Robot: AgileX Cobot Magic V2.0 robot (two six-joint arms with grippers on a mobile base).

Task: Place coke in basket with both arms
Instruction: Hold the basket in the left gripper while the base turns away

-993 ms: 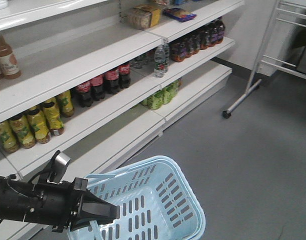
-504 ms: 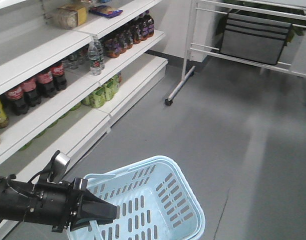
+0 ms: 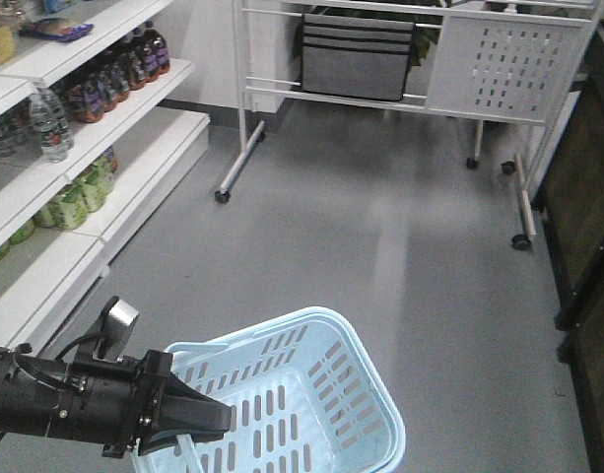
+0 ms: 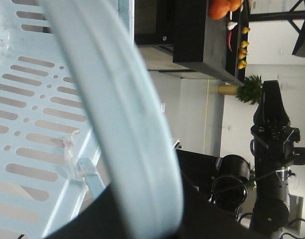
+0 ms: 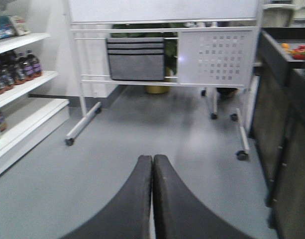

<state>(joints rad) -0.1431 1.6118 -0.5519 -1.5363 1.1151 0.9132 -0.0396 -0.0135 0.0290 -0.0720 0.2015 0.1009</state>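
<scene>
one basket [image 3: 311, 315] | left tool [image 3: 218, 419] grasping its handle [image 4: 127, 124] | right tool [image 5: 152, 172] clenched, fingers touching, facing grey floor [image 5: 142, 129]

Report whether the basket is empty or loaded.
Empty where visible: the basket shows only bare slotted floor and walls, nothing inside; its near corner is hidden behind the left claw.

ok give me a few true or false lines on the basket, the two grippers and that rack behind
1. The basket is empty, as far as its inside shows. True.
2. The right gripper holds a red can. False: its fingers are pressed together with nothing between them.
3. The left gripper is closed on the basket's handle. True.
4. The bag on the white rack is orange. False: it is grey with dark stripes.
</scene>
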